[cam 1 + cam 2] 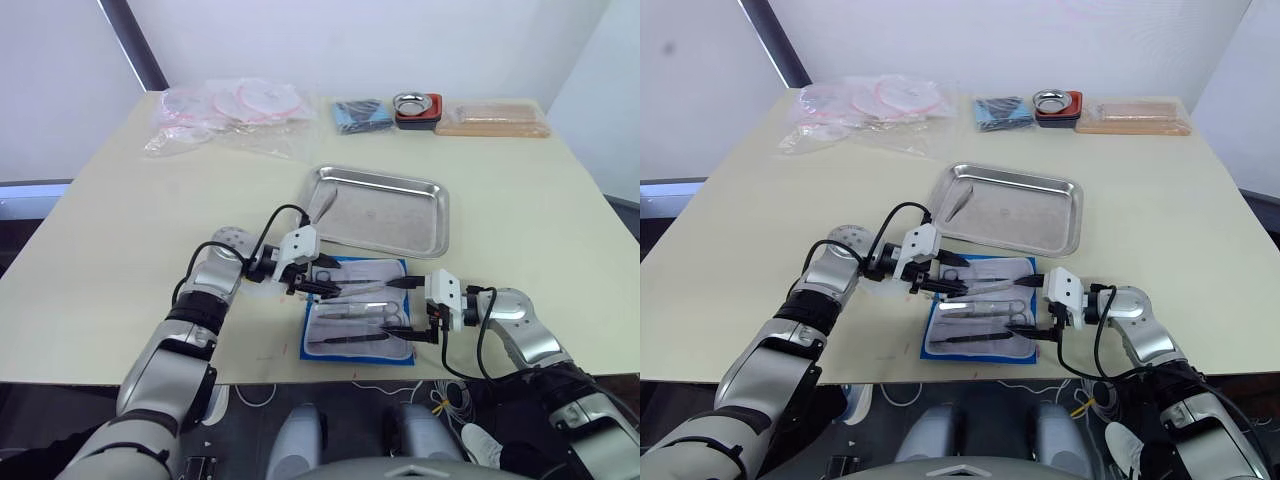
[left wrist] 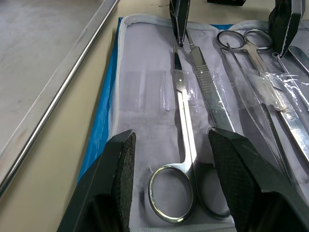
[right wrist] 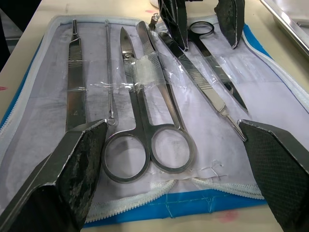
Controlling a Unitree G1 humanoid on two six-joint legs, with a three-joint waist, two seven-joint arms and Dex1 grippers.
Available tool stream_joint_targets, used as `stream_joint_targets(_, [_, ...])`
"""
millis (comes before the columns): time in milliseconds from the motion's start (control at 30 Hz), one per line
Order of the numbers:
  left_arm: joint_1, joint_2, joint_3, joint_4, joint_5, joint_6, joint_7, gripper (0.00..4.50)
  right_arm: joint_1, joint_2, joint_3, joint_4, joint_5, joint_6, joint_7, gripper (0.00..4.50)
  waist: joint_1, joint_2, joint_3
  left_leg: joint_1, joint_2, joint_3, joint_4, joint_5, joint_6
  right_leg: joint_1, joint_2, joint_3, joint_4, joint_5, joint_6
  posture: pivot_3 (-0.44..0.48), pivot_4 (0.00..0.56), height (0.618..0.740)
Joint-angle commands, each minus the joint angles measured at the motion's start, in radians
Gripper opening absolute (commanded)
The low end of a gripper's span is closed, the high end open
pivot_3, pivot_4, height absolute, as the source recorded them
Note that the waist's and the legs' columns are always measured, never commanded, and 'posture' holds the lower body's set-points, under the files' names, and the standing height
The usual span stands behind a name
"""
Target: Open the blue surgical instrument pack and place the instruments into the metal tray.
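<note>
The blue surgical instrument pack [image 1: 360, 350] lies unfolded near the table's front edge, its pale lining [image 3: 43, 111] holding several instruments under clear straps. My left gripper [image 2: 171, 183] is open at the pack's far-left end, its fingers either side of the ring handles of a pair of scissors [image 2: 184, 111]. My right gripper [image 3: 174, 164] is wide open at the pack's right end, low over the handles of another pair of scissors [image 3: 145, 121]. The metal tray [image 1: 390, 215] sits just beyond the pack with one slim instrument [image 1: 324, 206] in its left corner.
Along the table's far edge lie clear plastic bags [image 1: 225, 110], a dark blue cloth bundle [image 1: 360, 115], a small steel bowl on a red-black base [image 1: 415, 105] and a flat tan packet [image 1: 492, 118]. The table's front edge runs right beside the pack.
</note>
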Motion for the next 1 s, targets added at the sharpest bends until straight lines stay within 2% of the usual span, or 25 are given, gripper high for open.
stream_joint_targets(33, [-0.007, -0.013, -0.016, 0.030, 0.022, -0.019, 0.012, 2.14, 0.088, -0.033, 0.081, 0.141, -0.137, 0.071, -0.008, 4.50, 0.000, 0.000, 0.000, 0.000, 0.000, 0.000, 0.000, 0.000, 0.000, 0.000, 0.000, 0.000, 0.000, 0.000, 0.000, 0.000, 0.150, 0.740])
stream_joint_targets(67, [-0.010, -0.015, -0.017, 0.040, 0.027, -0.024, 0.017, 1.92, 0.088, -0.032, 0.081, 0.142, -0.137, 0.072, -0.008, 4.50, 0.000, 0.000, 0.000, 0.000, 0.000, 0.000, 0.000, 0.000, 0.000, 0.000, 0.000, 0.000, 0.000, 0.000, 0.000, 0.000, 0.150, 0.740])
stream_joint_targets(100, [-0.013, -0.017, -0.018, 0.049, 0.032, -0.030, 0.021, 1.36, 0.087, -0.031, 0.082, 0.142, -0.138, 0.072, -0.009, 4.50, 0.000, 0.000, 0.000, 0.000, 0.000, 0.000, 0.000, 0.000, 0.000, 0.000, 0.000, 0.000, 0.000, 0.000, 0.000, 0.000, 0.150, 0.740])
stream_joint_targets(133, [-0.015, -0.018, -0.020, 0.057, 0.037, -0.035, 0.024, 1.36, 0.086, -0.029, 0.082, 0.143, -0.137, 0.073, -0.010, 4.50, 0.000, 0.001, -0.001, 0.000, 0.000, 0.000, 0.000, 0.000, 0.000, 0.000, 0.000, 0.000, 0.000, 0.000, 0.000, 0.000, 0.150, 0.740])
stream_joint_targets(267, [-0.018, -0.023, -0.024, 0.070, 0.045, -0.042, 0.023, 0.08, 0.086, -0.027, 0.084, 0.140, -0.136, 0.074, -0.011, 4.50, 0.000, 0.004, -0.003, 0.000, 0.000, 0.000, 0.000, 0.000, 0.000, 0.000, 0.000, 0.000, 0.000, 0.000, 0.000, 0.000, 0.150, 0.740])
stream_joint_targets(667, [-0.056, -0.003, -0.041, 0.022, 0.054, 0.001, -0.025, 0.02, 0.092, -0.031, 0.084, 0.135, -0.136, 0.078, -0.012, 4.50, 0.000, 0.005, -0.005, 0.001, 0.000, 0.000, 0.000, 0.000, 0.000, 0.000, 0.001, 0.002, 0.001, 0.000, 0.000, 0.000, 0.150, 0.740])
stream_joint_targets(900, [-0.077, 0.024, -0.070, -0.109, 0.056, 0.156, -0.079, 0.02, 0.091, -0.026, 0.084, 0.138, -0.136, 0.078, -0.014, 4.50, -0.001, 0.005, -0.005, 0.000, 0.000, 0.000, 0.000, 0.000, 0.000, 0.000, 0.002, 0.003, 0.001, 0.000, 0.000, 0.000, 0.150, 0.740])
stream_joint_targets(1000, [-0.082, 0.035, -0.071, -0.176, 0.039, 0.284, -0.089, 0.02, 0.090, -0.023, 0.085, 0.140, -0.137, 0.077, -0.016, 4.50, -0.002, 0.005, -0.005, 0.000, 0.000, 0.000, 0.000, 0.000, 0.000, 0.000, 0.002, 0.004, 0.001, 0.000, 0.000, 0.000, 0.150, 0.740])
